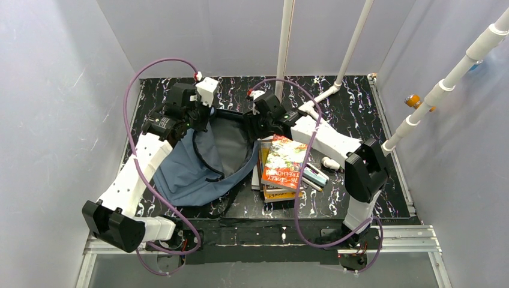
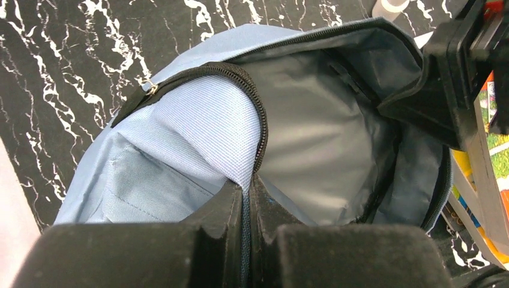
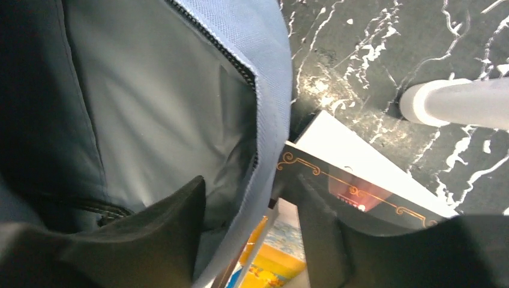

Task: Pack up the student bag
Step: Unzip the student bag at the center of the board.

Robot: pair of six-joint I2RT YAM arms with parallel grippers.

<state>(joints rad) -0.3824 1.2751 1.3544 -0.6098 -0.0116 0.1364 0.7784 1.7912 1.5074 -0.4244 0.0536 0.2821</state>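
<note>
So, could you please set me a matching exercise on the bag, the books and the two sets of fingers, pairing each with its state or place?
Things:
1. student bag
2. books
3. left fingers
4. right fingers

States or places:
A. stacked just right of the bag
B. pinched shut on the bag's edge
C. lying unzipped, grey lining showing
D. spread apart, astride the bag's rim

Pairs: 1-C, 2-A, 3-B, 4-D.

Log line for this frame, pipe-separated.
bag: unzipped, nothing seen inside | left gripper: shut on rim | right gripper: open, straddling rim | books: stacked beside bag, unpacked
</note>
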